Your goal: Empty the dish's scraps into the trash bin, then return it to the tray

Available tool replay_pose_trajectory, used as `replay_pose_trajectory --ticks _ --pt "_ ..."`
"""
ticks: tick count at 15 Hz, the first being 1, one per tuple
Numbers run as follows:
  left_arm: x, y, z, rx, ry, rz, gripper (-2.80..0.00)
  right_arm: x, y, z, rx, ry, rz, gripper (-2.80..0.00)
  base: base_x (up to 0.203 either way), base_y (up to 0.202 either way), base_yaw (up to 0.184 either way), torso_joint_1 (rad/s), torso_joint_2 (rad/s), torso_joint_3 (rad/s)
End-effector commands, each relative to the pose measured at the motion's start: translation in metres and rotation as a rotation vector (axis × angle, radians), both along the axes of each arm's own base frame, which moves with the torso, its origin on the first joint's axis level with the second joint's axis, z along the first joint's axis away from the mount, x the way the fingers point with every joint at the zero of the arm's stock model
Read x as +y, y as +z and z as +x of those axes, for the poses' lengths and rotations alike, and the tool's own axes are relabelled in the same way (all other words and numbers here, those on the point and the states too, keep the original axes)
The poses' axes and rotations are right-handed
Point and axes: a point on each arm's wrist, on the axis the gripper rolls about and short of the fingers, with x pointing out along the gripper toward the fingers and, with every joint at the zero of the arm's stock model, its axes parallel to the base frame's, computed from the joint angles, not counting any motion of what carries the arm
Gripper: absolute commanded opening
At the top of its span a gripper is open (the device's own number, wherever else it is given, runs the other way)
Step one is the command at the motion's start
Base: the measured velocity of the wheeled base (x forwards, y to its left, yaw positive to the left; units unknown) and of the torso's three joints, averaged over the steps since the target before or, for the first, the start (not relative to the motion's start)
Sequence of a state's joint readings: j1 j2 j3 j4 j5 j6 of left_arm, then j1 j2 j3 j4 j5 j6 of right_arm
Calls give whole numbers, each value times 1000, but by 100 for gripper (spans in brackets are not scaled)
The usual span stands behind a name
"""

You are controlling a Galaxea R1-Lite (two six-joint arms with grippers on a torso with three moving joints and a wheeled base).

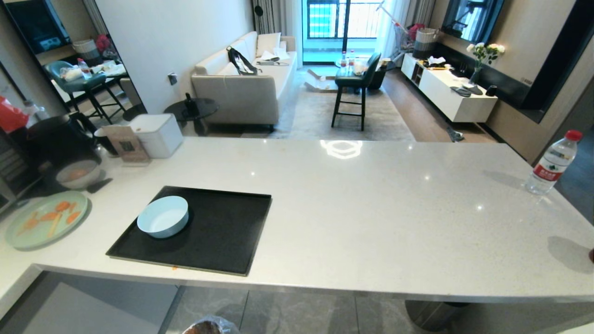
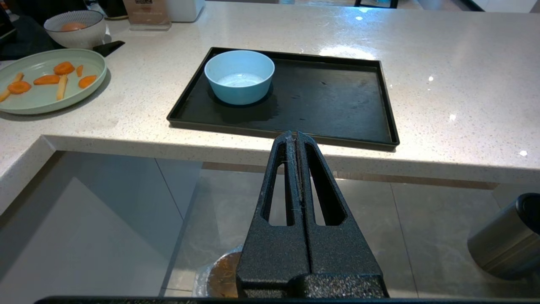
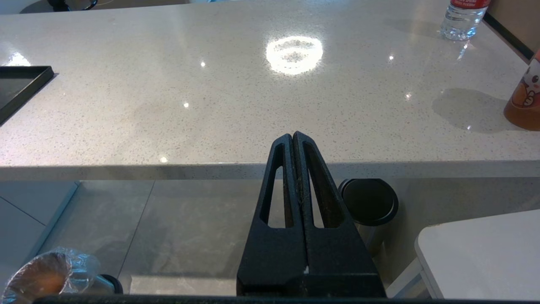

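Pale speckled stone desk (image 1: pixel 352 208), glossy, lamp glare at 12 o'clock. Tray (image 1: pixel 218 241) at 9 o'clock near front edge; empty dish (image 1: pixel 163 216) upright in tray's left part. Green plate (image 1: pixel 44 226) with scraps (image 1: pixel 51 218) further left. Bin (image 1: pixel 209 326) on floor, 6 o'clock. Bottle (image 1: pixel 553 162) at 3 o'clock. Lounge beyond: sofa (image 1: pixel 246 88), stool (image 1: pixel 355 88). Left end effector (image 2: pixel 294 136), right end effector (image 3: pixel 292 136): both pressed together, empty, above desk height.

The desk (image 1: pixel 371 208) is glossy speckled stone; the tray (image 2: pixel 337 109) matt black, the bowl (image 2: pixel 239 76) smooth, perhaps ceramic. The bin (image 3: pixel 50 274) wears crinkled clear plastic.
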State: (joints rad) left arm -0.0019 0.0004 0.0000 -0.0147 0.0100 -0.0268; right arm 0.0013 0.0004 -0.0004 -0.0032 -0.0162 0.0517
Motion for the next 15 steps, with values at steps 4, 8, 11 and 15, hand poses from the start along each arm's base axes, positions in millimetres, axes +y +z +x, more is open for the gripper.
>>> replay_pose_trajectory --ticks 4,8,11,15 --pt "0 0 0 -1 0 -1 -280 0 0 0 -1 1 0 -280 0 0 0 0 0 0" --pt "0 0 0 -1 1 -1 -280 0 0 0 0 1 0 -280 0 0 0 0 0 0" --pt "0 0 0 -1 0 -1 -280 0 0 0 0 1 0 -280 0 0 0 0 0 0" --pt "0 0 0 -1 0 -1 -280 0 0 0 -1 0 0 -280 0 0 0 0 0 0"
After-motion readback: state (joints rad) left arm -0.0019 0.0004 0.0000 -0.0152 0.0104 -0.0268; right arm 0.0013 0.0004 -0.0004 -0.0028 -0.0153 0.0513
